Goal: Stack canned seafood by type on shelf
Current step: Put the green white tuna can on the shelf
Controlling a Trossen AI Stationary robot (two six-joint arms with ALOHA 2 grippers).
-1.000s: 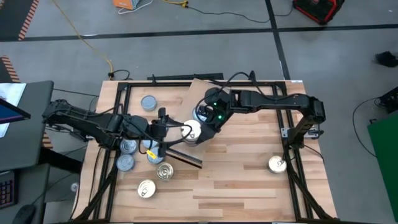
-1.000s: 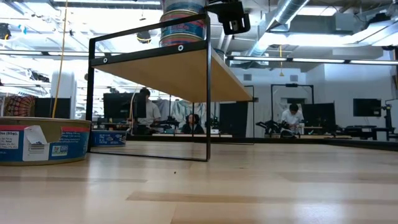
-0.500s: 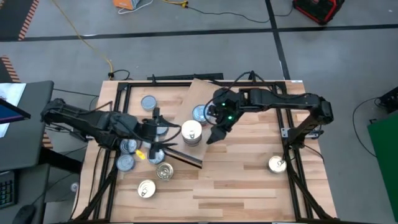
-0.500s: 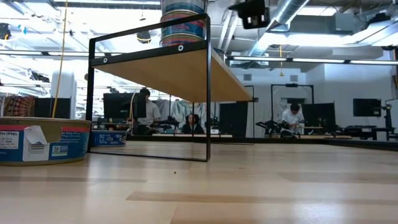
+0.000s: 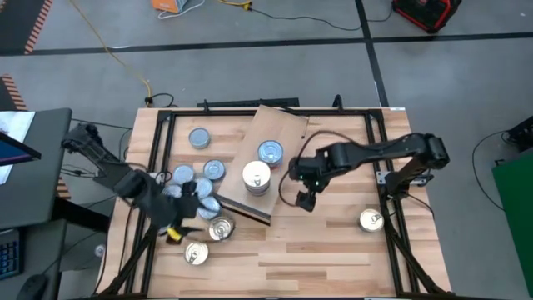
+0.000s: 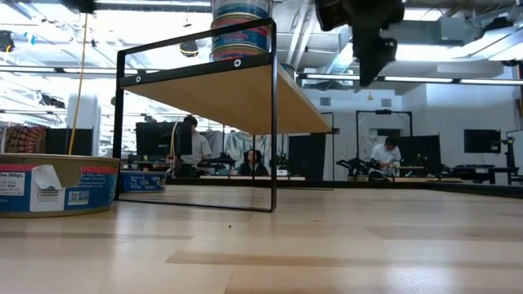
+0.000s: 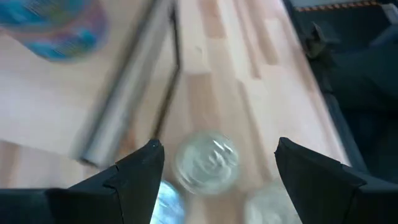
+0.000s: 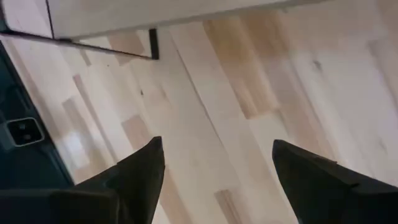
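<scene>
Left tool [image 5: 176, 218]: jaws spread, grasping nothing; it hangs over the cluster of loose tins, placed, I judge, to pick the next one.
Tin under left tool [image 7: 206, 160]: pale-lidded, flat on the bench [image 5: 333, 242], framed between the two fingers [image 7: 134, 177] in the left wrist view; probably the next pick.
Right tool [image 5: 305, 200]: jaws spread, empty; it sits just off the shelf's edge over bare bench, clear of the stacks.
Shelf [image 5: 279, 129]: raised board on a dark wire frame, between the two tools.
White stack [image 5: 256, 177]: on the shelf, nearer the right tool than the left.
Blue stack [image 5: 270, 152]: on the shelf just beside the white one; types kept apart.
Stray tin [image 5: 371, 220]: alone on the bench, beyond the right tool, well apart from the shelf.
Progress: early; most tins remain on the bench.
</scene>
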